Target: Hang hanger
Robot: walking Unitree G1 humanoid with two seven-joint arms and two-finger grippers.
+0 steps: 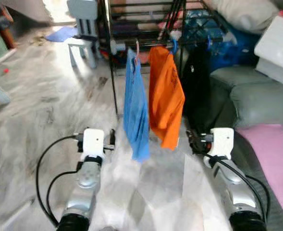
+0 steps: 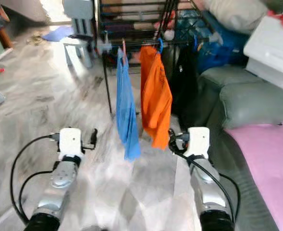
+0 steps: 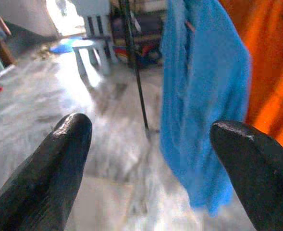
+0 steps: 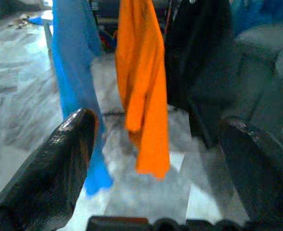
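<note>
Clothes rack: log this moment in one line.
blue garment, orange garment, black garment hanging on rack | left gripper open, empty | right gripper open, empty

The left tool (image 3: 148, 159) has its two black fingers (image 3: 45, 168) spread wide apart, holding nothing. Beyond them a blue garment (image 3: 203, 96) hangs above the marble floor (image 3: 59, 106). An orange garment (image 3: 271, 62) hangs just beside it. A dark rack pole (image 3: 134, 62) stands behind the blue garment, a pale stool (image 3: 91, 45) farther back.
</note>
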